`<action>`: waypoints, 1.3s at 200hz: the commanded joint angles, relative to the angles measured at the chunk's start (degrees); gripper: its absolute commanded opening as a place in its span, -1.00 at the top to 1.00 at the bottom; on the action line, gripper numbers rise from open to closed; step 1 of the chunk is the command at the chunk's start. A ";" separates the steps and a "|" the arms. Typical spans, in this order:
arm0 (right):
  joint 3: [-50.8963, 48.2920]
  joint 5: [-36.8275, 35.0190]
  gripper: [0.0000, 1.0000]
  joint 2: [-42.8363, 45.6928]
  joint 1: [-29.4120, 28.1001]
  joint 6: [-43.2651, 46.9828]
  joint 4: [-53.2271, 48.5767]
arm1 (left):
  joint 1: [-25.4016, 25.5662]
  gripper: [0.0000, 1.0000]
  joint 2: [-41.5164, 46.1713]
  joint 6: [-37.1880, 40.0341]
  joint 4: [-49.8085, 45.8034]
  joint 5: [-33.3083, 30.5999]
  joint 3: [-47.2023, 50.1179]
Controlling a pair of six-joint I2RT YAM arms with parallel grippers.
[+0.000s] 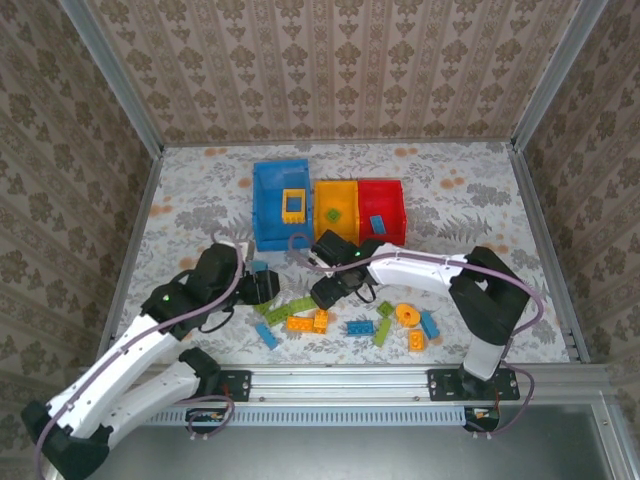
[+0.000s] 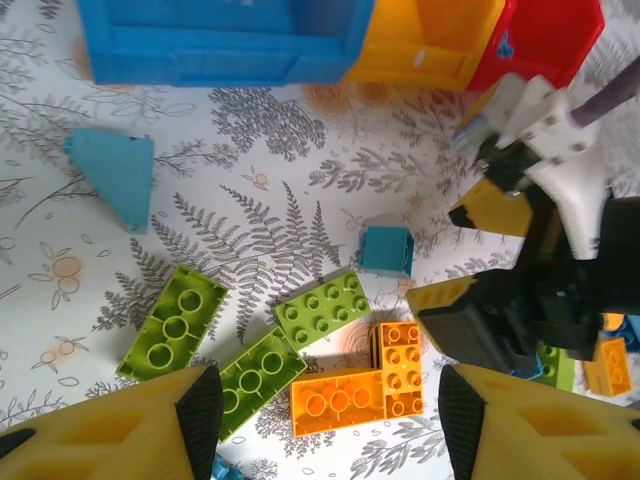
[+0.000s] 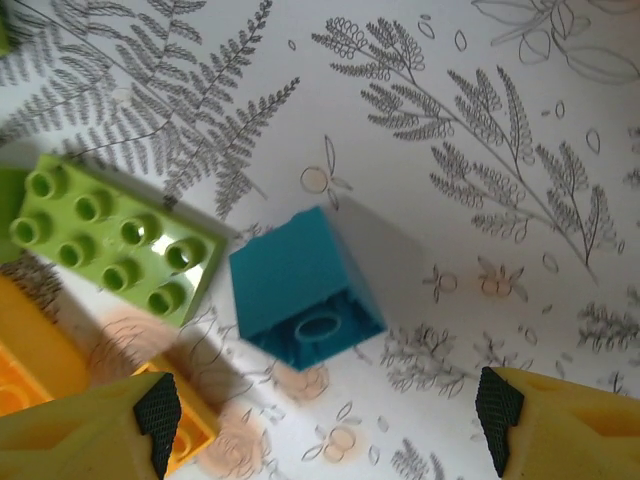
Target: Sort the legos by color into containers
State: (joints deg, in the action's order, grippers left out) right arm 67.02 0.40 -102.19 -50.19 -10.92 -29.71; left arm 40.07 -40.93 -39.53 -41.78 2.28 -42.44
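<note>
Two tools are over the bricks, the right down low and spread wide, the left higher and only partly open, both carrying nothing. The right tool (image 3: pixel 327 408) hovers straight over a small blue brick (image 3: pixel 300 295), tipped on its side on the counter (image 3: pixel 480 120) with its hollow underside showing. It lies corner to corner with a green brick (image 3: pixel 110 235); touching or not, I can't tell. That's the pick, I'd say. To do it well, drop squarely so the pads (image 3: pixel 155 415) meet two flat faces, not a corner. Keep the near pad clear of that green neighbour so it isn't dragged along. The left tool (image 2: pixel 330 412) hangs over green and orange bricks (image 2: pixel 340 400) close by, so lift straight up before swinging away. The red bin (image 1: pixel 400 205) holds a blue piece (image 1: pixel 377 222), which makes it the likely home for this one.
</note>
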 commanded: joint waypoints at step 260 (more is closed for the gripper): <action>10.77 -4.52 0.42 1.85 25.31 -13.17 -6.11 | 4.73 -0.21 -26.60 7.55 12.33 3.95 -21.54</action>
State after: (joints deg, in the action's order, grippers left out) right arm 74.43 -6.15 -94.85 -26.92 -18.48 -33.85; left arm 43.03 -62.48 -36.40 -33.50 5.39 -59.27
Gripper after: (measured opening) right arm 0.336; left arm 0.607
